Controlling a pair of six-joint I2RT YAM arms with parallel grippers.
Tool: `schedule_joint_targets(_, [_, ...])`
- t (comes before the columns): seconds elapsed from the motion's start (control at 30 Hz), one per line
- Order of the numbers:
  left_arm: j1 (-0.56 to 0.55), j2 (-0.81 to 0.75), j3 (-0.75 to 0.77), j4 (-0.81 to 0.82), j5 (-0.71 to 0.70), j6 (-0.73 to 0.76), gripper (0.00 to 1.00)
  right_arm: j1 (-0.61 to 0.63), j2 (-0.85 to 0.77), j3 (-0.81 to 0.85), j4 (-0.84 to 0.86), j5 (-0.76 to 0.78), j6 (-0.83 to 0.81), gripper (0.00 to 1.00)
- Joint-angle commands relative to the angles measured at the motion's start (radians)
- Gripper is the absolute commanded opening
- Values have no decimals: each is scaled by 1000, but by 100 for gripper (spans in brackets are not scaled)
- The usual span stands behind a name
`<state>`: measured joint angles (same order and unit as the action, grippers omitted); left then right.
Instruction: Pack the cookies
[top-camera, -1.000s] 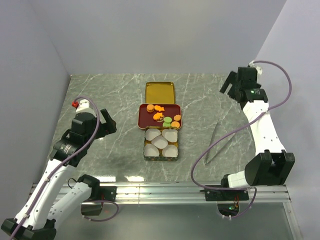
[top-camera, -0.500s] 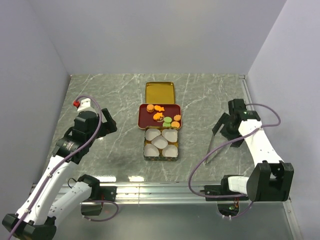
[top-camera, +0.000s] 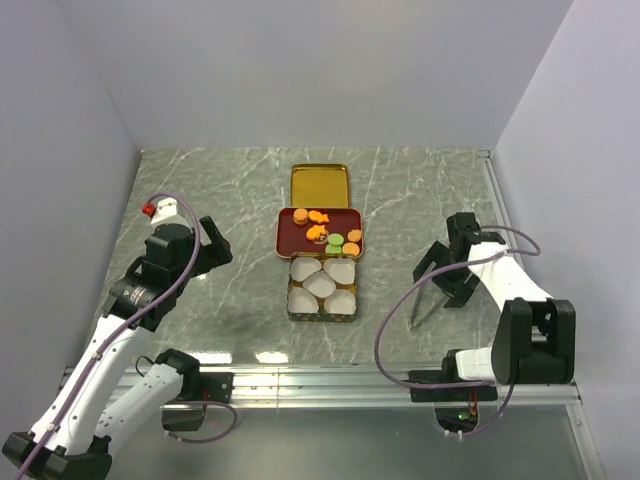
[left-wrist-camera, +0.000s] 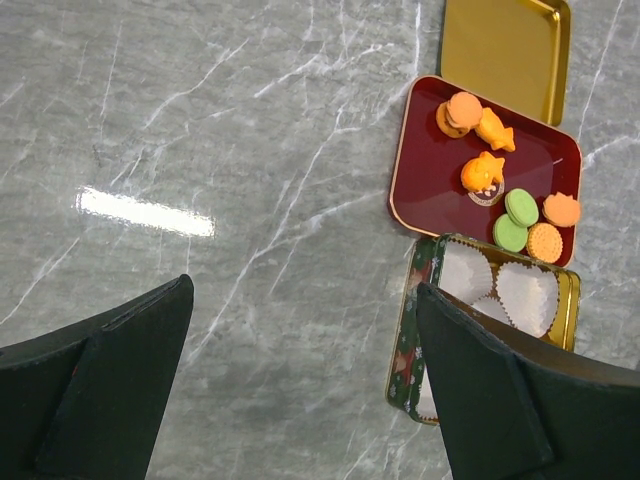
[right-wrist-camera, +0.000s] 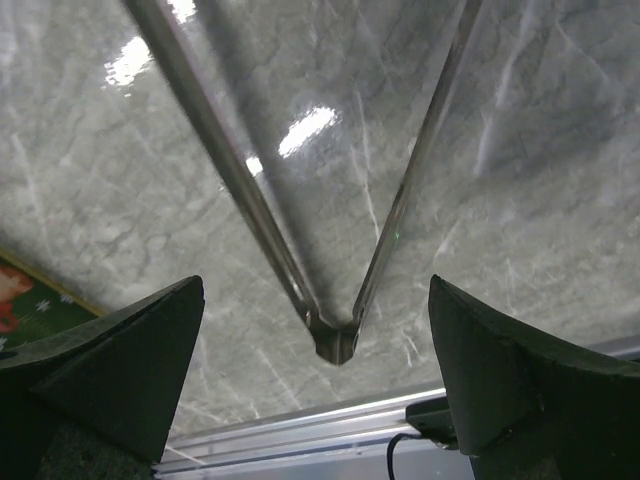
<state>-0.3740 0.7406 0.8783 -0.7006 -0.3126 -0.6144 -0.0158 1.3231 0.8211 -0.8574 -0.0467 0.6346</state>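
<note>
The cookies (top-camera: 325, 228) are being carried on a red tray (top-camera: 292, 240) mid-counter (top-camera: 220, 190). The tray is being flanked by a gold lid (top-camera: 320, 183) on the far side and a tin (top-camera: 291, 303) of white paper cups (top-camera: 322, 283) on the near side. At the right, tongs (right-wrist-camera: 250, 200) are being straddled by the right claw (right-wrist-camera: 315, 300), its fingers spread wide, gripping nothing. The left claw (left-wrist-camera: 305, 290) is being held equally wide above bare counter, left of the tray.
</note>
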Motion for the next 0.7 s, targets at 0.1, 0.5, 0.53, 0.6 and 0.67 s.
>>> schedule_joint_targets(0.1, [-3, -14, 2, 12, -20, -10, 100, -4, 76, -37, 90, 7, -23, 100])
schedule_joint_targets(0.5, [-3, 0, 1, 10, -26, -11, 99, -4, 212, -20, 182, 28, -52, 98])
schedule_joint_targets(0.53, [-3, 2, 4, 10, -26, -13, 98, -3, 223, -11, 184, 34, -55, 97])
schedule_joint_targets(0.6, [-3, 3, 4, 9, -28, -13, 98, -4, 231, -2, 179, 45, -61, 96])
schedule_joint_targets(0.67, [-2, 3, 4, 9, -31, -13, 98, -6, 235, 6, 179, 65, -62, 93])
